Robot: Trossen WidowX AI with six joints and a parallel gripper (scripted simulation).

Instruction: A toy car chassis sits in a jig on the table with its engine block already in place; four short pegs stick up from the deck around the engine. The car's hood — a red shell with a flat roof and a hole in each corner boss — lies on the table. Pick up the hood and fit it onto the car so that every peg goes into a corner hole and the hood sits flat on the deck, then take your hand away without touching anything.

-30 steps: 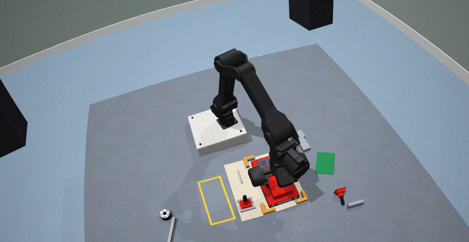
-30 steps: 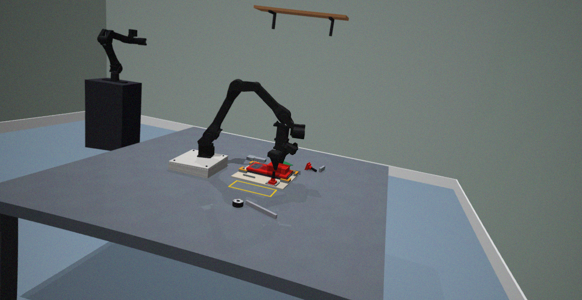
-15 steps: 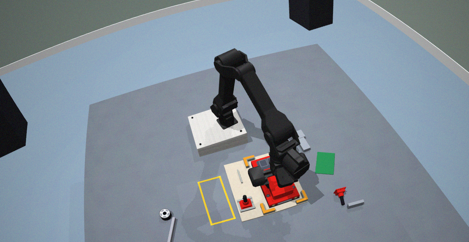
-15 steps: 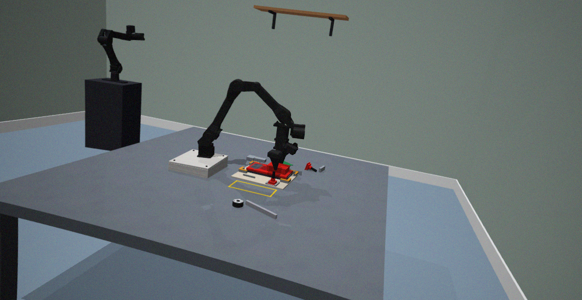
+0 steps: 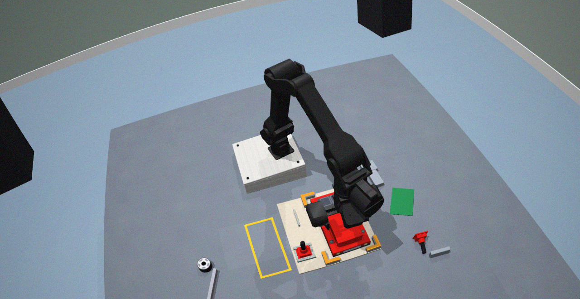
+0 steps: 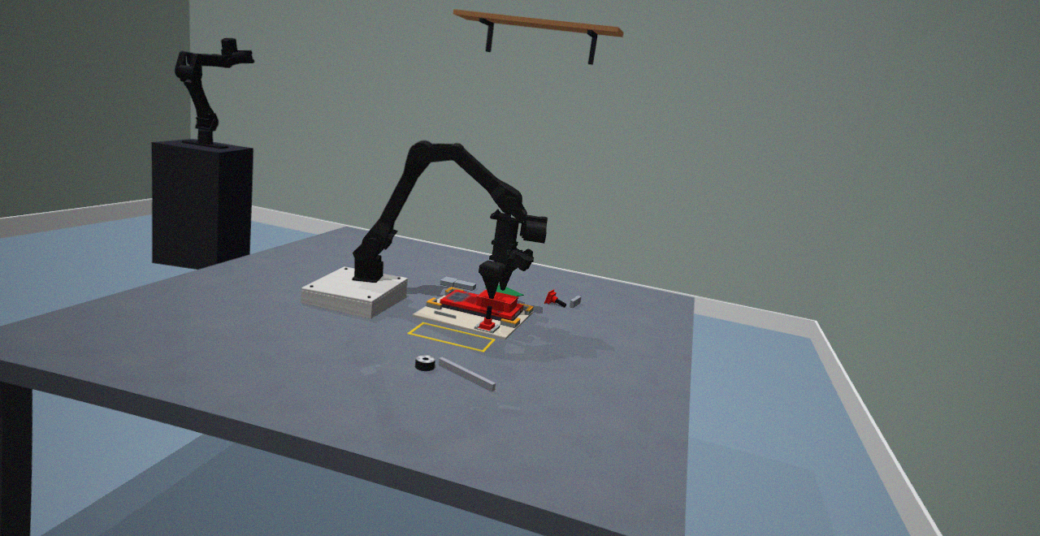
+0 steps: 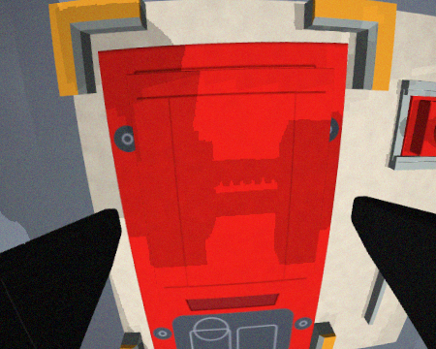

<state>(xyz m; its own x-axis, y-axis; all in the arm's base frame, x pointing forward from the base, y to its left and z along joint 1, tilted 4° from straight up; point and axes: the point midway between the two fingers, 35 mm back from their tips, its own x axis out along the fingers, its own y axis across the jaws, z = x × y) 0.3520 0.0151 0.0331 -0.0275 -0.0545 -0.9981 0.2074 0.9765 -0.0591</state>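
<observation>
Now the black two-fingered pincer [image 7: 233, 246] hangs spread wide and empty above the glossy red rigid-looking hood shell [image 7: 225, 169], which rests on the chassis within the orange-cornered jig [image 7: 96, 26] on the grey bench [image 5: 162, 195]. Likely light, stiff, slippery; grip its long sides.

Smooth, glossy red plastic hood [image 7: 225, 201]. Beneath it lies a matt cream board [image 7: 367, 227]. The gripper [image 7: 233, 252] is matt black.

End effector [image 6: 491, 287] above red hood [image 6: 485, 302]
</observation>
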